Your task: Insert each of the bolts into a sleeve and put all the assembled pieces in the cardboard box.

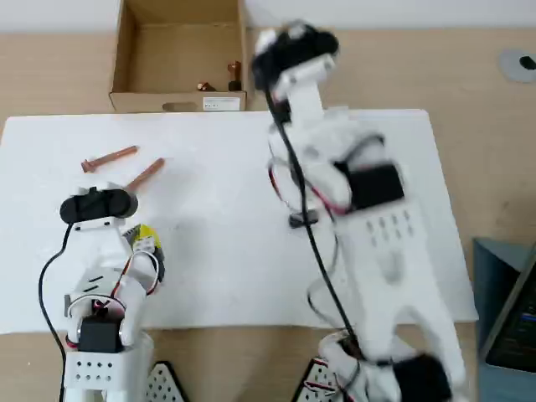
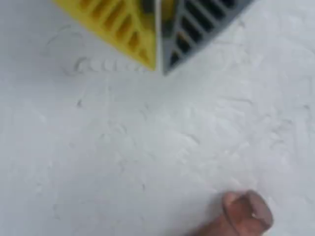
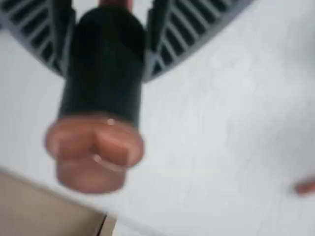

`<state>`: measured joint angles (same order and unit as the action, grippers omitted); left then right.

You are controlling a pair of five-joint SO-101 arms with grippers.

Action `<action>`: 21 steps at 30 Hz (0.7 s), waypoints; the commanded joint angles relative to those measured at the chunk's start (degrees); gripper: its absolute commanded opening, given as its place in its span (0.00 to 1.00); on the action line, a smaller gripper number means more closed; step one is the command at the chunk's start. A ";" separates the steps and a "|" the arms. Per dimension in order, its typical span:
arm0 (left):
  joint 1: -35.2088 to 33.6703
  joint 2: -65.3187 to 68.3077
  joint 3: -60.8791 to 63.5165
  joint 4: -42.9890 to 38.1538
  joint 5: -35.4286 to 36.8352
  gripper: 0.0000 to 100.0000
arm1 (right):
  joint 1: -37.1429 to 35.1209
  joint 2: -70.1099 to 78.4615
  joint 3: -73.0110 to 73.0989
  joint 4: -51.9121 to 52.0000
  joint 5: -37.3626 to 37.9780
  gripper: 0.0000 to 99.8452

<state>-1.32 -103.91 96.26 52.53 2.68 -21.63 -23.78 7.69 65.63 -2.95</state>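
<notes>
In the right wrist view my right gripper (image 3: 106,46) is shut on a black sleeve (image 3: 103,73) with a copper bolt head (image 3: 94,153) sticking out of its end. It hangs over the white mat beside the cardboard box (image 3: 39,209). From above, this gripper (image 1: 291,50) is at the box's (image 1: 126,50) right wall. Assembled pieces (image 1: 222,79) lie in the box's near right corner. Two loose copper bolts (image 1: 109,157) (image 1: 145,174) lie on the mat at the left. My left gripper (image 2: 158,64) is shut and empty just above the mat, near a bolt head (image 2: 246,214).
The white mat (image 1: 218,251) covers most of the wooden table. A dark laptop (image 1: 511,310) stands off the mat at the right edge. A grey disc (image 1: 519,63) sits at the far right corner. A black cable (image 1: 314,243) trails along the right arm.
</notes>
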 commanded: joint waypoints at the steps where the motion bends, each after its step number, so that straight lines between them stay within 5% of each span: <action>1: -0.18 -0.57 0.79 -1.05 -0.18 0.00 | 0.92 10.95 -14.73 -2.55 -0.18 0.01; 21: -0.44 -0.57 0.79 -1.05 0.09 0.00 | -0.22 66.42 -73.10 -7.38 13.45 0.01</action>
<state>-1.32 -103.91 96.26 52.53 2.68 -21.63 39.69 -55.52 59.91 8.66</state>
